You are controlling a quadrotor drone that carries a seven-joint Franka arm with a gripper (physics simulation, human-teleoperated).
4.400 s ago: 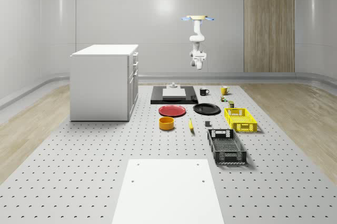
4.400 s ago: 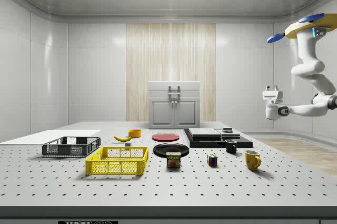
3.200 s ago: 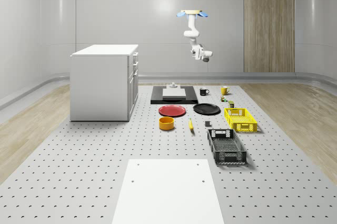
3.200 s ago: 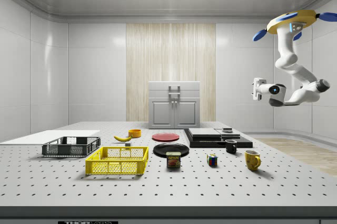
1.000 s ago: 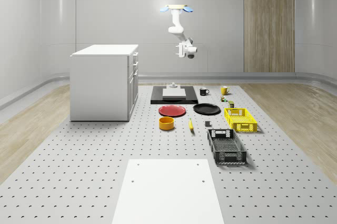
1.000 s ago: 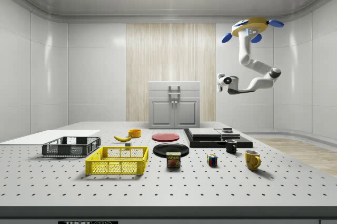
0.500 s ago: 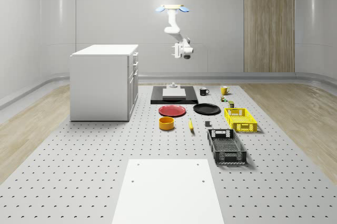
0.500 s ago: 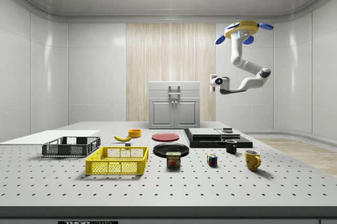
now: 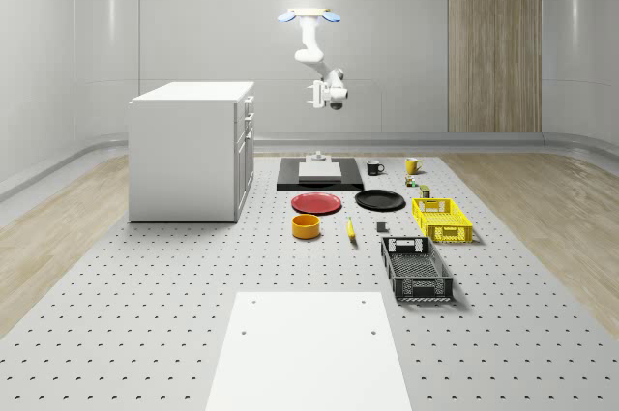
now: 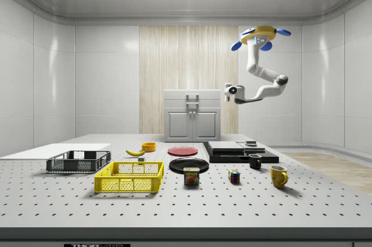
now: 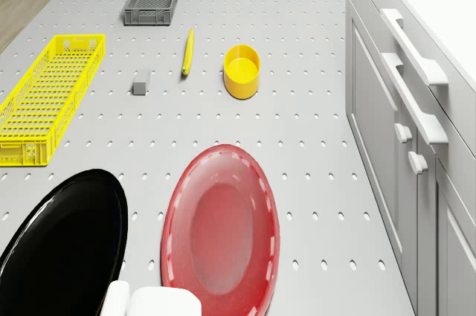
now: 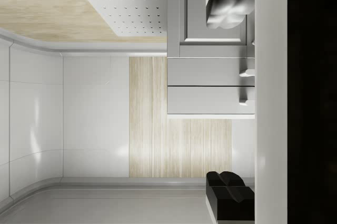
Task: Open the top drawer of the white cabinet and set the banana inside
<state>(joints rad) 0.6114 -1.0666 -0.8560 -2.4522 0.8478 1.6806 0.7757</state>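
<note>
Drone [image 9: 309, 14]: hovers high above the far part of the desk [image 9: 145, 334], over the area of the black slab [image 9: 319, 179], to the whole-scene view's right of the white cabinet.
Arm [image 10: 264, 78]: hangs below the drone, bent, with the wrist pointing toward the cabinet.
Claw [image 9: 314, 94]: in mid-air, level with the cabinet's top, well apart from it; holds nothing, and I cannot tell whether its fingers are open or closed.
White cabinet [image 9: 191, 152]: stands on the desk; top drawer [image 11: 405, 48] is shut, its bar handle standing out from the front.
Banana [image 11: 188, 51]: lies flat on the desk between the yellow bowl [image 11: 242, 71] and a small grey block [image 11: 140, 82], well apart from the cabinet.
Plates: red plate [image 11: 221, 228] and black plate [image 11: 63, 245] lie side by side.
Crates: yellow crate [image 10: 130, 177] and grey crate [image 10: 78, 161] on the desk.
Writing: the can [image 10: 191, 176] in the side view seems to read "SPAM".
</note>
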